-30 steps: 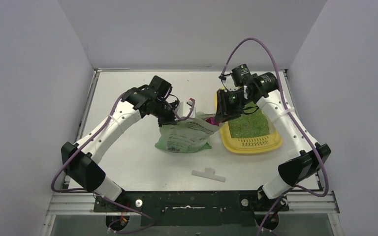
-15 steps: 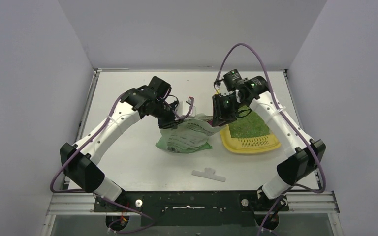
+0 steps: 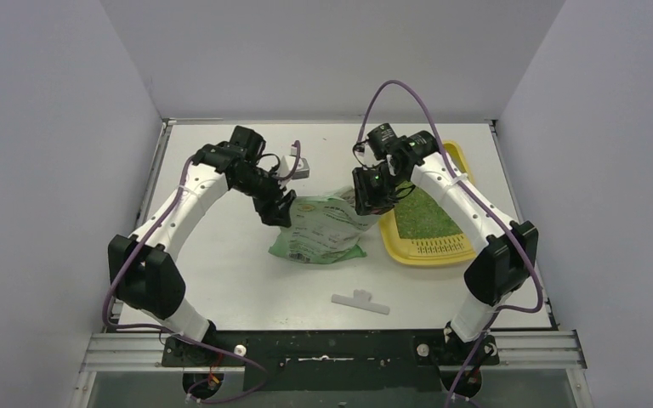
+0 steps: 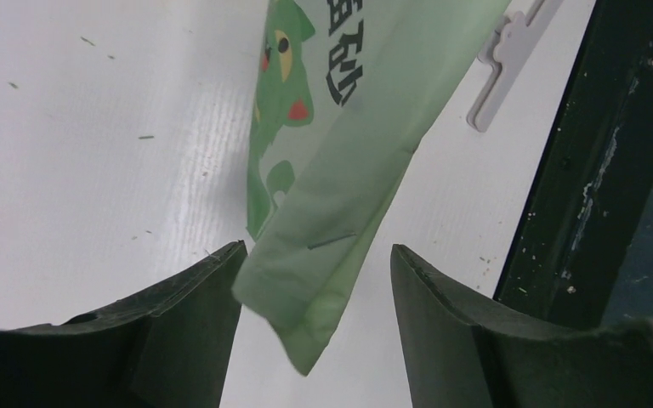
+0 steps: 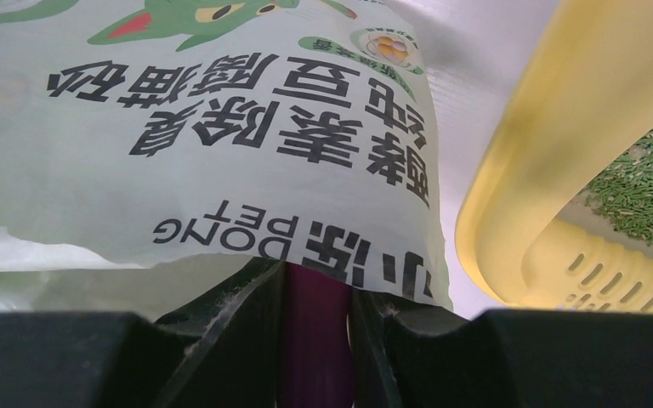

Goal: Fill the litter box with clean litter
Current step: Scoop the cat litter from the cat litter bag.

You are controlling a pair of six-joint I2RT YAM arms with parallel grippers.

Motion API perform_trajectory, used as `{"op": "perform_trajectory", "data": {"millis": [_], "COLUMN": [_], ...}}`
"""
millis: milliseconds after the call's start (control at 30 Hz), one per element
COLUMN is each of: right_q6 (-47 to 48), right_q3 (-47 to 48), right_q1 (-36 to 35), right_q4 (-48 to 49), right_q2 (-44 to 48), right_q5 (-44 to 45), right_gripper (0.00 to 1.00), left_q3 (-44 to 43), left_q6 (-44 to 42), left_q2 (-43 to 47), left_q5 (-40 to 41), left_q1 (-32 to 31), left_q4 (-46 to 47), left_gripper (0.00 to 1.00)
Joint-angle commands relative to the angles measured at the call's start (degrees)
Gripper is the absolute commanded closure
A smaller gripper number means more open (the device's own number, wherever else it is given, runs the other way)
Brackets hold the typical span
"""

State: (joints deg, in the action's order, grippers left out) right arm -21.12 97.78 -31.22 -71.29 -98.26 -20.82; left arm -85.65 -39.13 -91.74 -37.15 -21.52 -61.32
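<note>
The yellow litter box (image 3: 469,247) lies at the right of the table with green clean litter (image 3: 429,217) spread over its floor; its rim (image 5: 519,170) and some litter (image 5: 646,187) show in the right wrist view. A light-green printed bag (image 3: 319,234) lies left of it. My right gripper (image 3: 367,201) is at the bag's mouth, shut on a magenta scoop handle (image 5: 315,331); the scoop's bowl is hidden by the bag (image 5: 178,153). My left gripper (image 3: 279,211) is open at the bag's left top corner. That bag corner (image 4: 340,170) hangs loose between the fingers (image 4: 212,297).
A white clip (image 3: 360,300) lies on the table near the front, also seen in the left wrist view (image 4: 506,59). White walls close in the table on three sides. The black front rail (image 4: 595,170) runs along the near edge.
My left gripper has opened and let go of the bag's corner, and the arm has drawn back to the left. My right gripper has moved slightly left at the bag's mouth.
</note>
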Motion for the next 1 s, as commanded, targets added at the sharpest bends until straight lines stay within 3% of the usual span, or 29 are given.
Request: {"op": "perform_trajectory", "data": {"millis": [0, 133, 367, 433, 667, 967], "right_q6": [1.04, 1.02, 1.80, 1.91, 3.91, 1.76], "right_q3": [2.85, 3.95, 5.78, 7.13, 10.59, 1.35], "right_q1": [-0.68, -0.83, -0.66, 0.25, 2.12, -2.21], "right_q4": [-2.65, -3.00, -3.13, -4.36, -9.01, 1.37], "right_q2": [0.73, 1.17, 1.80, 1.82, 0.33, -6.42], "right_q5": [0.90, 0.66, 1.48, 3.02, 5.90, -2.74], "right_gripper": [1.00, 1.00, 1.00, 1.00, 1.00, 1.00], "left_q3": [4.16, 5.57, 7.60, 8.18, 11.68, 15.94], "left_q6": [3.25, 3.90, 5.51, 3.84, -3.27, -3.46], "left_q2": [-0.10, 0.11, 2.59, 3.71, 9.35, 11.59], "left_q5": [-1.60, -4.43, -7.06, -6.87, -7.91, -6.67], "left_q1": [-0.03, -0.85, -1.04, -1.20, -1.86, -3.17], "left_q4": [1.46, 5.65, 13.41, 13.38, 15.36, 19.86], "left_gripper": [0.41, 0.46, 0.93, 1.00, 1.00, 1.00]}}
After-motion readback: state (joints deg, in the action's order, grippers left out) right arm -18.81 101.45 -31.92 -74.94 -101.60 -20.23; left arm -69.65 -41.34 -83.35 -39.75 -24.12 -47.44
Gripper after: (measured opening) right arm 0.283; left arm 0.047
